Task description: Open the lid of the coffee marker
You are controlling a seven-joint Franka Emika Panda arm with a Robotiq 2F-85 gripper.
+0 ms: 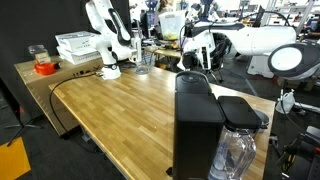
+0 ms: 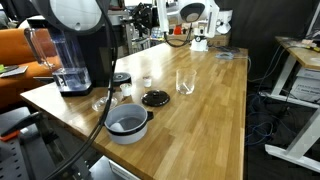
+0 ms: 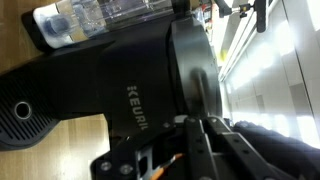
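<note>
The black Keurig coffee maker (image 1: pixel 195 125) stands at the near end of the wooden table, with a clear water tank (image 1: pixel 236 155) at its side. It also shows in an exterior view (image 2: pixel 72 45) and fills the wrist view (image 3: pixel 110 90). Its lid (image 1: pixel 194 82) lies down and closed. The lid's grey handle band (image 3: pixel 195 70) runs just ahead of my fingers. My gripper (image 3: pixel 197 122) is right at the top front of the machine, fingers close together with the tips at the handle. In an exterior view my gripper (image 1: pixel 189 62) hangs just above the lid.
On the wooden table (image 2: pixel 200 120) sit a grey pot (image 2: pixel 126 123), a black round lid (image 2: pixel 155 97) and a drinking glass (image 2: pixel 185 82). A second white robot arm (image 1: pixel 105 40) and white trays (image 1: pixel 78 45) stand at the far end. The table edge is close by the machine.
</note>
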